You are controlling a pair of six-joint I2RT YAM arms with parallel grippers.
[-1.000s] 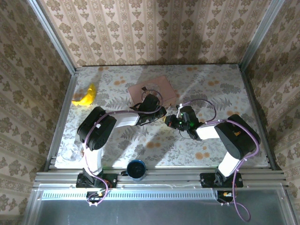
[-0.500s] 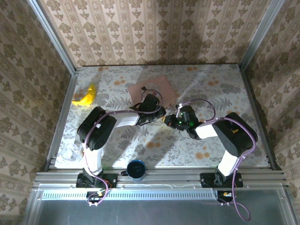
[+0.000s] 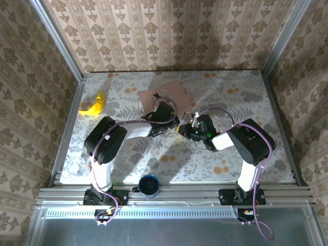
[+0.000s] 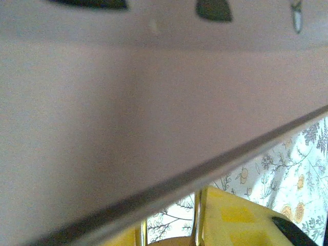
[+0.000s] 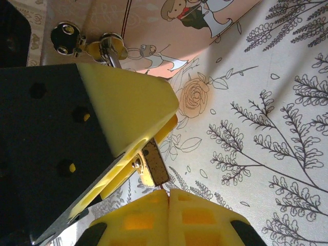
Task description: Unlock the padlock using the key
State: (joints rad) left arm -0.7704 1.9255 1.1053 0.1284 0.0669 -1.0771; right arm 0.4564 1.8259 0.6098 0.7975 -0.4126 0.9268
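The padlock [image 5: 154, 165] is small and brass-coloured, clamped between the yellow fingers [image 5: 128, 102] of my left gripper [image 3: 174, 124]. Its thin shackle [image 4: 197, 215] runs up between those fingers in the left wrist view, right under the pink box [image 4: 128, 102]. My right gripper [image 5: 168, 197] is shut just below the padlock's bottom end. A thin dark sliver, the key [image 5: 163, 188], pokes out of the seam between its fingertips toward the padlock. From above, the two grippers meet tip to tip, with my right gripper [image 3: 185, 129] just in front of the pink box [image 3: 166, 97].
The box's metal clasp [image 5: 110, 48] hangs close above the left fingers. A yellow banana [image 3: 94, 105] lies at the far left. A blue cup [image 3: 149, 184] stands at the near edge. A clear glass [image 3: 77, 166] sits near the left rail.
My right arm has crept a little left, bringing its gripper closer to the padlock. The left arm and both grips are unchanged.
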